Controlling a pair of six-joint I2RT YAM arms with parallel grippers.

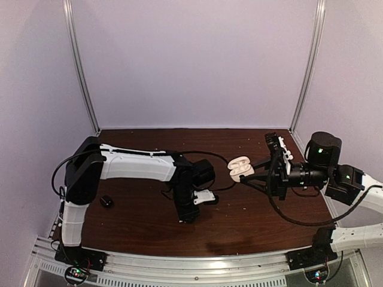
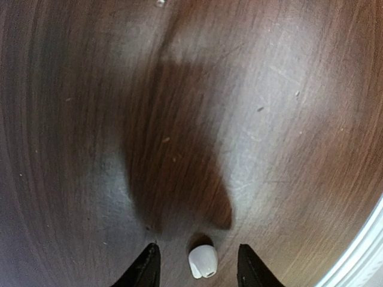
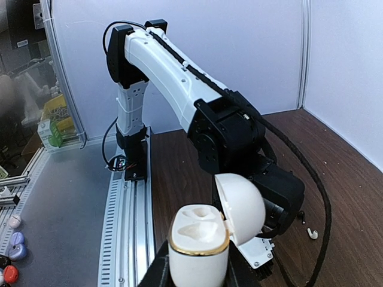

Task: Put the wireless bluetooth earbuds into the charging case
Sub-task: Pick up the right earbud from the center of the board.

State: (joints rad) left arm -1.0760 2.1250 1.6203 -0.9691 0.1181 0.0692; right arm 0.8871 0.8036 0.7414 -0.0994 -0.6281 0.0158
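Observation:
My right gripper [image 1: 246, 170] is shut on a white charging case [image 1: 238, 165] and holds it above the table. In the right wrist view the case [image 3: 197, 254] has a gold rim, its lid [image 3: 242, 209] stands open and both sockets are empty. My left gripper [image 1: 188, 214] points down at the table's middle. Its fingertips [image 2: 146, 268] are open, with a white earbud [image 2: 203, 262] lying on the wood between them, untouched. Another white earbud [image 3: 312, 233] with a stem lies on the table beyond the left wrist. No black earbuds are clearly seen.
A small black rounded object [image 1: 106, 201] lies on the table beside the left arm's base. A black cable [image 1: 299, 220] loops across the right side. A metal rail [image 1: 197, 263] runs along the near edge. Walls close in the back and the sides.

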